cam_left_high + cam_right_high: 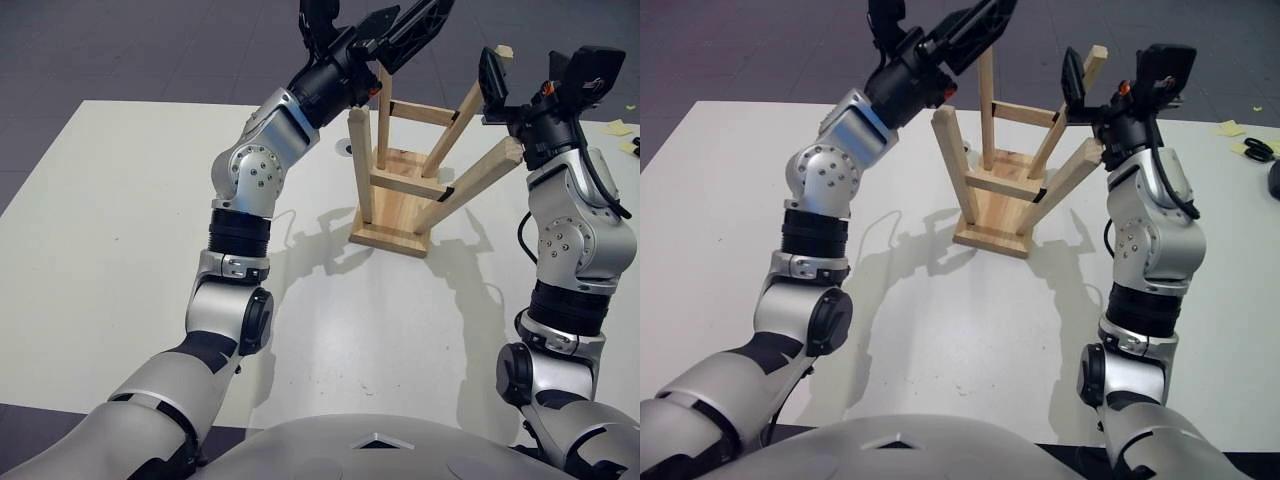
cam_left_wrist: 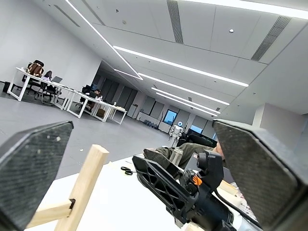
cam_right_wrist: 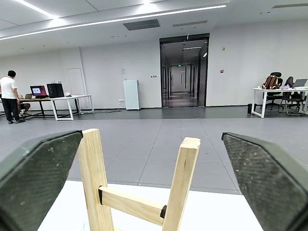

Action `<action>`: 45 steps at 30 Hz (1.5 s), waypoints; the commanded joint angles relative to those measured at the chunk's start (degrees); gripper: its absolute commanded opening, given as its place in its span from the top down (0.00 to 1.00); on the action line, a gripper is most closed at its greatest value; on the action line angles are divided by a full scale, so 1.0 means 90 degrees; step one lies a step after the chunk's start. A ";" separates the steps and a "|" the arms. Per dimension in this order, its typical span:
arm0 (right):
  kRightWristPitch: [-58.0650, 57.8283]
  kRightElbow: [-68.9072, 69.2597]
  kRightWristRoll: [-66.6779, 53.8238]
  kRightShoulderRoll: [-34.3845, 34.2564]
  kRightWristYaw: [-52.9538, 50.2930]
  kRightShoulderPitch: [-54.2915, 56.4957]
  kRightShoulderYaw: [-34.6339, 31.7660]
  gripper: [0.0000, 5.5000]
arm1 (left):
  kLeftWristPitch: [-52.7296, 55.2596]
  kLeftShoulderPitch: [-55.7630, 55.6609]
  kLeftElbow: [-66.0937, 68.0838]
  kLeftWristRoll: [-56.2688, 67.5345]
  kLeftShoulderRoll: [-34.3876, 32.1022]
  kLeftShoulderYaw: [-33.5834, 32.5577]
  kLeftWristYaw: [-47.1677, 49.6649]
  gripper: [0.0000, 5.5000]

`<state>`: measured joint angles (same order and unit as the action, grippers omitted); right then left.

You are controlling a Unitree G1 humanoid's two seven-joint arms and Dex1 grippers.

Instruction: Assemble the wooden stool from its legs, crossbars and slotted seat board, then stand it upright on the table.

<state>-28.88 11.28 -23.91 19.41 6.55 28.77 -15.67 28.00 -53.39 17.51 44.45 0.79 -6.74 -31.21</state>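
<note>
Stool [image 1: 405,185]: pale unpainted wood, assembled, upside down on the far middle of the surface, legs pointing up between the two arms.
Surface [image 1: 120,220]: broad white matte tabletop, flat and smooth.
Seat board [image 1: 397,208]: square slab of light wood with visible grain, lying flat on the surface under the legs.
Legs: four square-section sticks with blunt cut ends. The near left leg [image 1: 361,165] and far left leg [image 1: 383,115] stand close to upright. The far right leg [image 1: 462,110] and near right leg [image 1: 470,180] lean outward toward the robot's right.
Crossbars: thin rectangular rails. One [image 1: 422,112] spans the two far legs high up, and another [image 1: 407,184] runs lower between the near legs. Dark marks show at the joints.
Left gripper [image 1: 375,22]: black fingers with woven-textured flat pads, spread wide apart, holding nothing, raised above the top of the far left leg.
Right gripper [image 1: 540,75]: same black textured pads, spread apart, holding nothing, level with the tops of the right-hand legs. Its inner finger sits just beside the far right leg, and I cannot tell whether they touch.
Scissors [image 1: 1258,149]: dark-handled, lying at the far right edge of the surface.
Paper scraps [image 1: 620,127]: small yellow squares near the scissors.
</note>
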 commanded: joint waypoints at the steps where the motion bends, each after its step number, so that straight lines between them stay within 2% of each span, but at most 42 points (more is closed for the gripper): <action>1: -0.0049 0.0073 -0.0021 -0.0043 -0.0024 0.0014 -0.0036 0.02 | -0.0131 -0.0489 -0.0322 -0.0164 -0.0154 -0.0057 -0.0018 0.02; 6: -0.0073 0.0066 -0.0033 -0.0049 -0.0034 0.0052 -0.0037 0.02 | -0.0444 -0.0679 -0.0330 -0.0487 -0.0217 0.0039 -0.0131 0.02; 9: -0.0124 0.0091 -0.0056 -0.0098 -0.0037 0.0017 0.0009 0.02 | -0.0417 -0.0327 0.0708 -0.0754 -0.0138 0.0143 -0.0276 0.02; 12: -0.0339 0.0155 -0.0047 0.0012 0.0107 -0.0088 0.0151 0.02 | 0.0189 -0.0008 0.1742 -0.0813 -0.0097 0.0236 -0.0539 0.02; 14: -0.0511 0.0139 -0.0004 0.0092 0.0142 -0.0128 0.0203 0.02 | 0.0470 -0.0038 0.1896 -0.0677 -0.0120 0.0079 -0.0616 0.02; 22: -0.0533 0.0164 -0.0034 0.0038 0.0070 -0.0147 0.0078 0.02 | 0.0583 -0.0550 0.0854 -0.0194 -0.0170 -0.0496 -0.0431 0.02; 29: -0.0512 0.0158 -0.0071 -0.0059 0.0030 -0.0074 0.0012 0.02 | 0.0342 -0.0809 0.0196 -0.0284 -0.0058 -0.0413 -0.0201 0.02; 35: -0.0694 0.0221 -0.0066 -0.0028 0.0144 -0.0200 0.0164 0.02 | 0.0473 0.0396 0.1350 -0.1017 -0.0150 0.0306 -0.0711 0.02; 36: -0.0739 0.0218 -0.0046 0.0016 0.0159 -0.0226 0.0164 0.02 | 0.0819 0.0508 0.1301 -0.0710 -0.0098 0.0116 -0.0726 0.02; 45: -0.0767 0.0212 -0.0034 -0.0012 0.0168 -0.0184 0.0101 0.02 | 0.0838 -0.0108 0.0243 -0.0290 -0.0213 -0.0181 -0.0630 0.02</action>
<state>-35.52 12.85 -23.95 19.53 7.84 26.50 -14.82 34.07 -53.65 21.87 40.99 -0.80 -7.68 -38.27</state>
